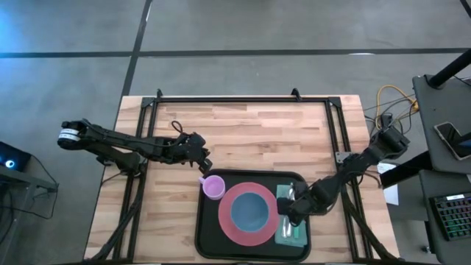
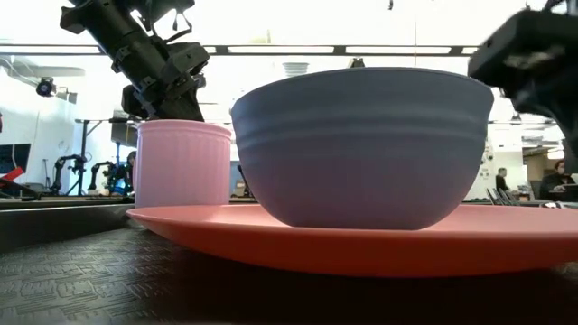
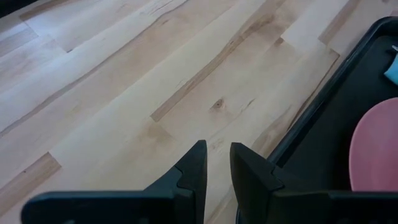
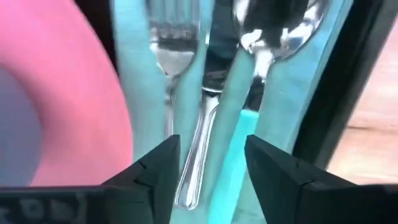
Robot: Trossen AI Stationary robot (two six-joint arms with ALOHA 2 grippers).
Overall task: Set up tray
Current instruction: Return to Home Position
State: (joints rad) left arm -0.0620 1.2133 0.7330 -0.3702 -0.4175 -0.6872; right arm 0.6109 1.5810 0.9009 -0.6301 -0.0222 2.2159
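Right now the right claw (image 4: 211,144) hangs spread and empty just over the fork (image 4: 177,43) and spoon (image 4: 277,28) on the teal napkin (image 4: 286,93) beneath it — a low, sideways pull-away could drag them askew. Around them lies the black tray (image 1: 206,235); the left claw (image 3: 217,152), narrowly parted beside its corner, might clip the pink cup (image 1: 213,187).

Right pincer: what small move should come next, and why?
Probably lift the right pincer straight up. It is open and empty above the folded teal napkin, where the silver fork, silver knife and spoon lie side by side on the large black tray; moving sideways this low might disturb them. The left pincer waits off-tray.
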